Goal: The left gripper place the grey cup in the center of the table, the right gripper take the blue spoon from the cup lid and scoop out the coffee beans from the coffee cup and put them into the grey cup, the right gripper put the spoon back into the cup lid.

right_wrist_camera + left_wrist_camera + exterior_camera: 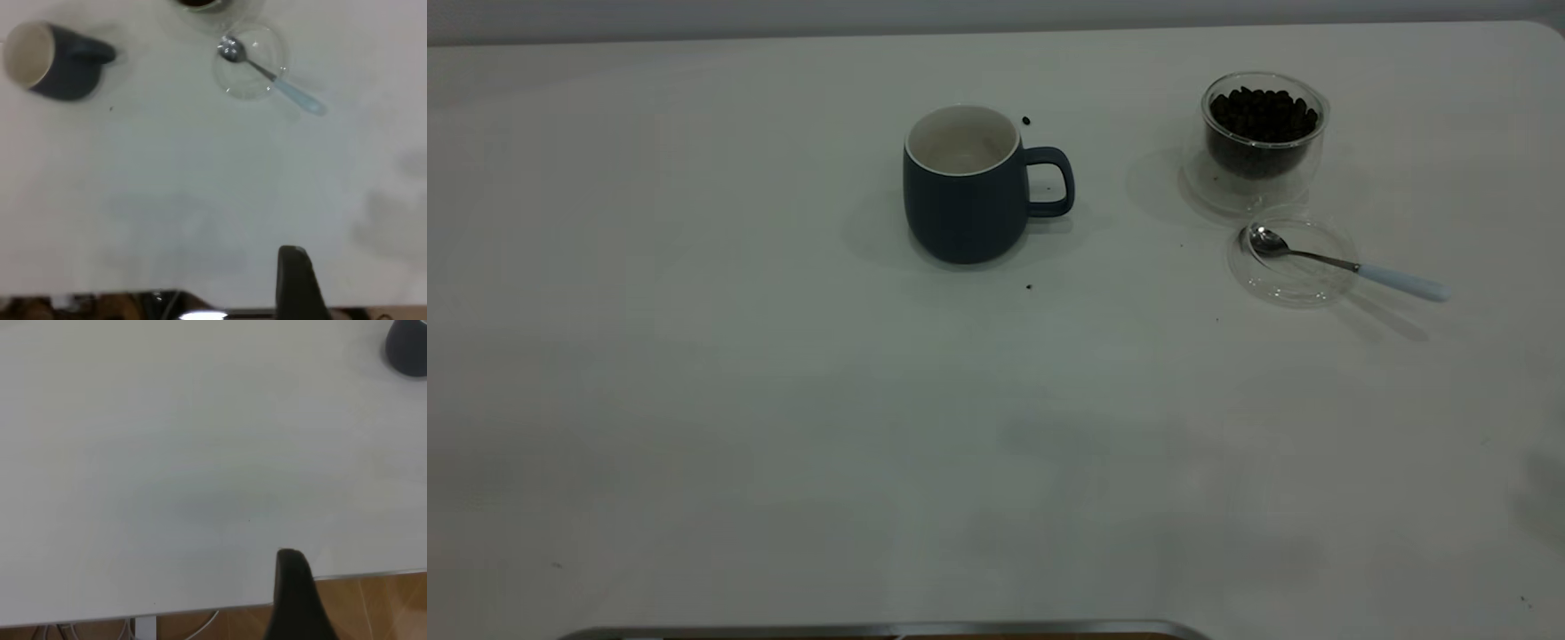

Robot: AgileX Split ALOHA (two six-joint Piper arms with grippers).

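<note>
floor (373,600): brown wood, past the worktop edge | cables (200,623): pale, hanging below that edge | wall (960,13): light strip behind the far side

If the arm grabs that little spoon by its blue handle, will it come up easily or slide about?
The spoon looks thin and stiff, so probably light. Its bowl sits in the clear lid while the handle overhangs onto the table, so it may pivot or skid when nudged. The lid looks flimsy and might shift too.
</note>
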